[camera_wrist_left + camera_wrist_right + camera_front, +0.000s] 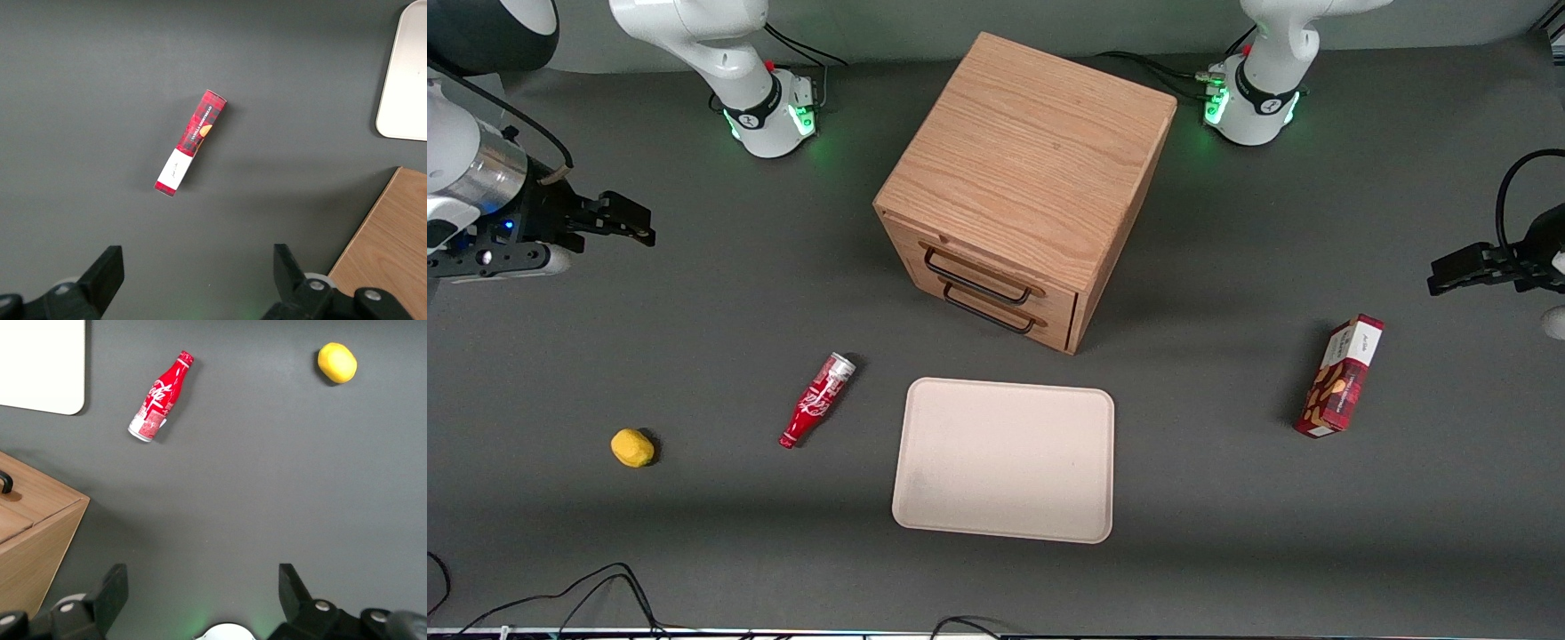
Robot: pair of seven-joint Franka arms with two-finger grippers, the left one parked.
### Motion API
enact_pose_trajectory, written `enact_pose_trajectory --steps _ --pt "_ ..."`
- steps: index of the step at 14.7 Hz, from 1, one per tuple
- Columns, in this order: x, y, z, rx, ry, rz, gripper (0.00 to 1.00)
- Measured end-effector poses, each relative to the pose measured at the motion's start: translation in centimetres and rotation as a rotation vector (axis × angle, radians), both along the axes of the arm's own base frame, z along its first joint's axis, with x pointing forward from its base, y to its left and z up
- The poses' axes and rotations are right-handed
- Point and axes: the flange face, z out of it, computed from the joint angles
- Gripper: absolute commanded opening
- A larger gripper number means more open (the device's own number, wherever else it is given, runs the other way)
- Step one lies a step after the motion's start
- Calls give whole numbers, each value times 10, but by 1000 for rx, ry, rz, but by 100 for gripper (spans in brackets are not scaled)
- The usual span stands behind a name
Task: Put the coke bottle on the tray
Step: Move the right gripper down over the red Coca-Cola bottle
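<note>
The coke bottle (815,401) lies on its side on the dark table, its cap end nearer the front camera and its silvery base toward the cabinet. It also shows in the right wrist view (159,397). The cream tray (1006,459) lies flat beside it, nearer the front camera than the cabinet; one corner shows in the right wrist view (41,367). My right gripper (633,224) hangs high at the working arm's end of the table, well away from the bottle. It is open and empty, with fingers (108,590) spread wide over bare table.
A wooden drawer cabinet (1024,187) with two black handles stands mid-table, farther from the front camera than the tray. A yellow lemon-like fruit (632,447) lies toward the working arm's end. A red snack box (1340,377) lies toward the parked arm's end.
</note>
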Motion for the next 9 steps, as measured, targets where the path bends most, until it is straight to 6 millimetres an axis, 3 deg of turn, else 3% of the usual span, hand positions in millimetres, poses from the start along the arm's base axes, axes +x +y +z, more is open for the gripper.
enact_pose_trajectory --steps 5,7,9 --pt "19 1 -7 -5 12 -42 100" --pt "35 5 -38 -18 64 -103 100" --pt "55 19 -80 -37 111 -173 100"
